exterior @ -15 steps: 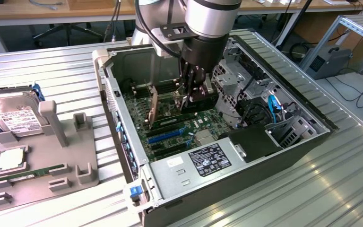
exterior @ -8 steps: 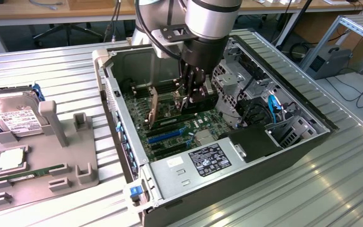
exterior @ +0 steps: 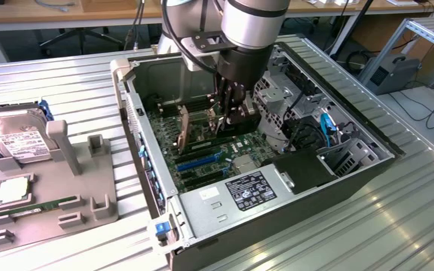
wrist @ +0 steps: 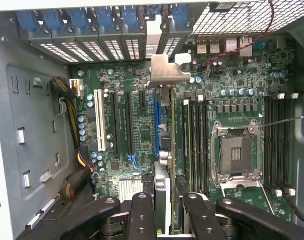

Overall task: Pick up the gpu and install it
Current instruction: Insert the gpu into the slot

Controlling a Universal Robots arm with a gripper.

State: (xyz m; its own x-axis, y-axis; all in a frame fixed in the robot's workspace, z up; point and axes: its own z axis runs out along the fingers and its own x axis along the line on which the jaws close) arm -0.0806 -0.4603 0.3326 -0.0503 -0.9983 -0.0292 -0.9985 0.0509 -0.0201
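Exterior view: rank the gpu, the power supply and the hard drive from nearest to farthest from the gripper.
1. gpu: held in the gripper, inside the case.
2. power supply: in the case, at its end toward the picture's bottom.
3. hard drive: outside the case, on the grey holder at the exterior view's left.

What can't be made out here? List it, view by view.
Wrist view: the gpu stands edge-on in the pincer, so its fan face is hidden.
Both views: whether its connector sits in a slot; card and pincer cover it.
Exterior view: print on the hard drive label is too small to read.
Exterior view: the grey tray is cut off by that view's left edge.
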